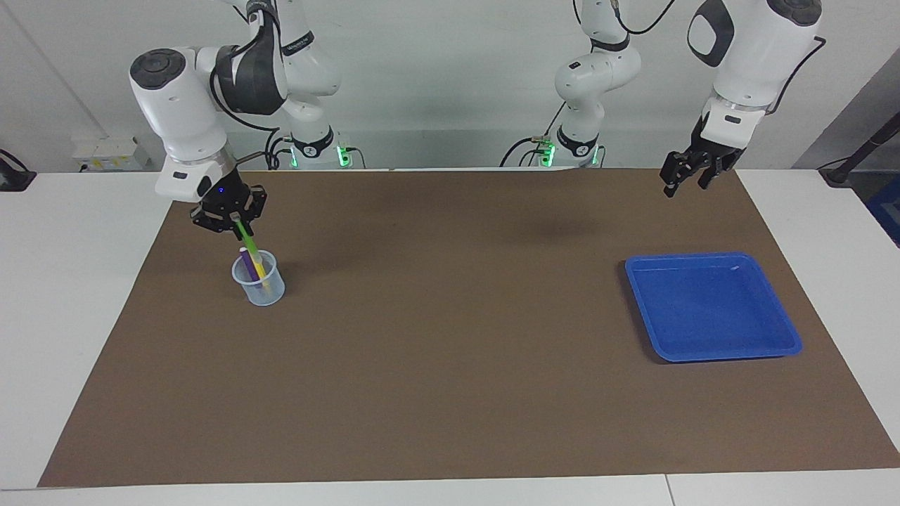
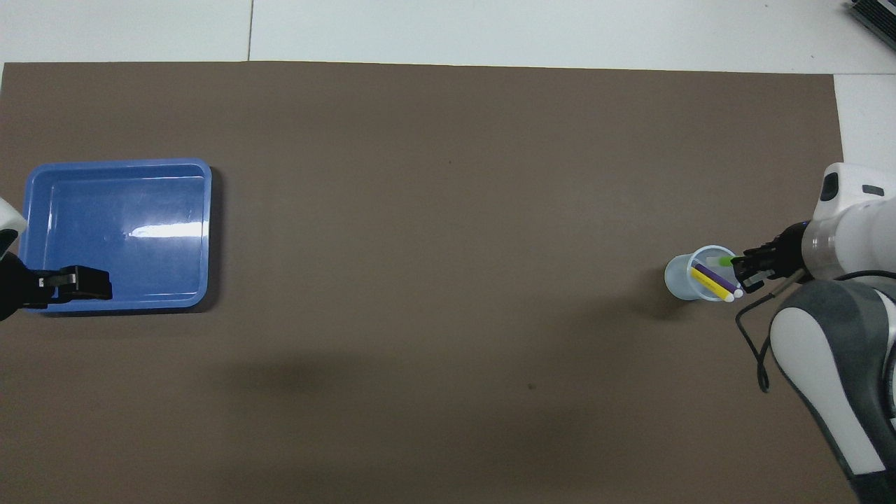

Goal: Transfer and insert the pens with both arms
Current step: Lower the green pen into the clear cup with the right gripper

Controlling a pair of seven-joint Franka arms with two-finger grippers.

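The worktop (image 1: 70, 316) is carrying a brown mat (image 1: 450, 365) across most of the frame. A blue tray (image 1: 711, 306) is lying at the middle right of the facing view. At the upper left of that view, the right gripper (image 1: 236, 223) is hanging over a clear plastic cup (image 1: 260, 284), clamping the top of the tilted green pen (image 1: 247, 242), whose lower end is dipping into the cup. The purple pen (image 1: 249, 266) and yellow pen (image 1: 259, 268) are leaning inside the cup. At the upper right, the left gripper (image 1: 685, 180) is hanging over the mat's edge, fingers apart and holding nothing.
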